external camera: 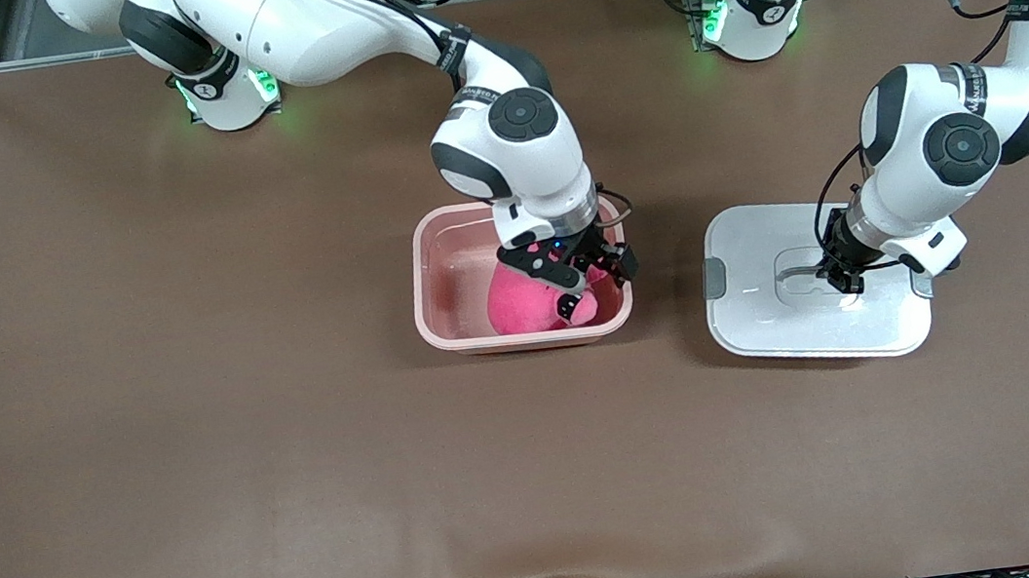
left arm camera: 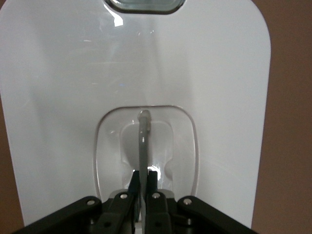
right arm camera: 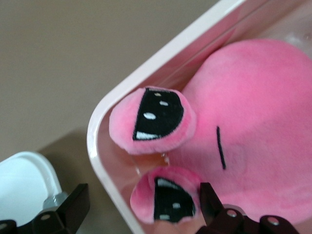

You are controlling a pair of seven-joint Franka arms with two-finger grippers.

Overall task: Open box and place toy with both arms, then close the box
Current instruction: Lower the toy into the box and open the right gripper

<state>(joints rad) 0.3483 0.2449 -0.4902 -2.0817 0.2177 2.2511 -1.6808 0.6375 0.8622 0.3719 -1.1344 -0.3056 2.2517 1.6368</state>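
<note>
Box [external camera: 440, 323] is open and the toy [external camera: 521, 303] sits inside, so only closing remains. Right gripper [external camera: 577, 281] hangs over the toy with fingers spread, holding nothing. The lid [external camera: 774, 326] lies at the box's three o'clock, toward the left arm's end; left gripper [external camera: 842, 280] pinches its handle [left arm camera: 143, 141]. The right arm hides the box's one-o'clock corner.

Right hand [external camera: 584, 282] low, fingers spread wide. Left hand [external camera: 845, 280] low, fingers [left arm camera: 152, 183] pinched nearly together.
</note>
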